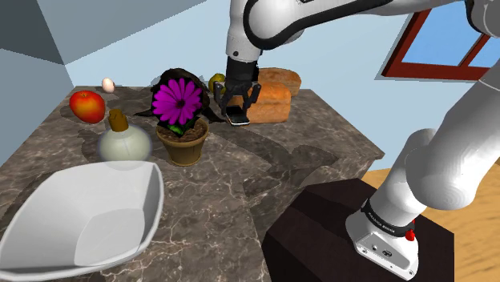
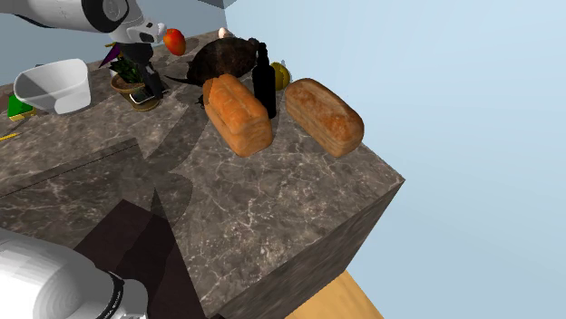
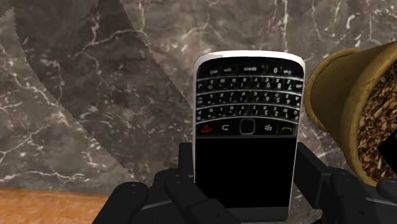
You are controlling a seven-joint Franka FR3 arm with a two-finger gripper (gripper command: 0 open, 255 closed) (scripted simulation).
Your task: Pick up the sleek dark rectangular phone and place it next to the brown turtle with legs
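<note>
Dark marble counter (image 1: 320, 136) lay under everything. Nearest me sat a white bowl (image 1: 80, 212), then a potted purple flower (image 1: 178, 100). Just beside its pot, on the shoulder view's right, the gripper (image 1: 238, 104) clasped the phone (image 3: 245, 127) between both fingers. The wrist view gave me its keypad. Farther off lay two bread loaves (image 2: 238, 113). The second exterior view added a black bottle (image 2: 264, 82) beside the brown turtle (image 2: 225, 59).
</note>
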